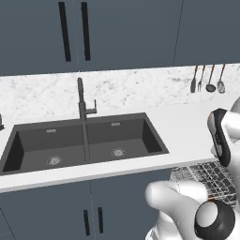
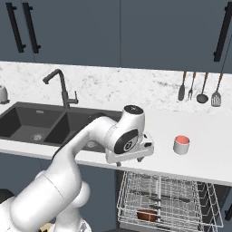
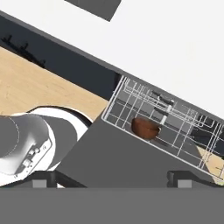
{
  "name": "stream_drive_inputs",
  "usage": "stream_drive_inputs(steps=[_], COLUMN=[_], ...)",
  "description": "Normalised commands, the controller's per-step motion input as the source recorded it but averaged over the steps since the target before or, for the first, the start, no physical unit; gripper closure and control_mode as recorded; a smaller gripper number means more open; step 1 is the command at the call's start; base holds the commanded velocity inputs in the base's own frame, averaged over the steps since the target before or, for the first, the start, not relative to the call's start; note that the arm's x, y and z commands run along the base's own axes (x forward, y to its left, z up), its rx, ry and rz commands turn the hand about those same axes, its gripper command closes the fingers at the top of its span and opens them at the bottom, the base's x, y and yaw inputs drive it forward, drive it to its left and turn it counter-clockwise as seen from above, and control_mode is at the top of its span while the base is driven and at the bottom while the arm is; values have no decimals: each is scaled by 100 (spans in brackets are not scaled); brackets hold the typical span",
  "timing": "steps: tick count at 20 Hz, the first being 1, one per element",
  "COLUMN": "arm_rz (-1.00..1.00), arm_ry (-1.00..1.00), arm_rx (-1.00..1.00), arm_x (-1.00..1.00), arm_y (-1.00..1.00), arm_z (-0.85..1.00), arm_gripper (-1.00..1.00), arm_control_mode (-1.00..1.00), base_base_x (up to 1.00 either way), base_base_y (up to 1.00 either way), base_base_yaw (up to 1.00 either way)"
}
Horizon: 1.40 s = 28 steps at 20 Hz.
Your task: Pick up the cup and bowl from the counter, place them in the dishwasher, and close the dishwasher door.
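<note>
The cup [image 2: 181, 144], grey-white with a red inside, stands upright on the white counter [image 2: 206, 159] to the right of the sink. A brown bowl [image 3: 145, 127] lies in the dishwasher's pulled-out wire rack [image 3: 175, 118]; the bowl [image 2: 146, 215] also shows low in the rack [image 2: 172, 192] in the right base view. The dishwasher door [image 3: 118, 162] lies open and flat, a dark grey panel below the rack. My gripper [image 3: 111, 180] hangs above the counter's front edge, left of the cup and apart from it. It points down over the door, open, with nothing between its fingertips [image 3: 43, 178].
A dark double-basin sink [image 1: 84, 143] with a dark tap [image 1: 82, 101] sits left of the arm. Several utensils [image 2: 199, 88] hang on the back wall. Blue-grey cupboards [image 1: 93, 211] with black handles stand below the counter. Wooden floor [image 3: 39, 83] shows beside the door.
</note>
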Motion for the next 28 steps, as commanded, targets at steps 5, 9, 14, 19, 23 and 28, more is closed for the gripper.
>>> stream_drive_inputs(steps=[5,9,14,19,23,28], arm_rz=[0,-1,-8,-12,-6,-3], arm_ry=[-18,-19,0,2,4,12], arm_rx=[-5,-7,-8,-11,-4,0], arm_x=[29,18,33,40,28,21], arm_y=[-14,-2,-5,-4,-36,-50], arm_z=[3,7,13,12,0,1], arm_gripper=[-100,-100,-100,-100,-100,-100], arm_control_mode=[-100,-100,-100,-100,-100,-100], base_base_x=[0,0,0,0,0,0], base_base_y=[0,0,0,0,0,0], base_base_yaw=[0,0,0,0,0,0])
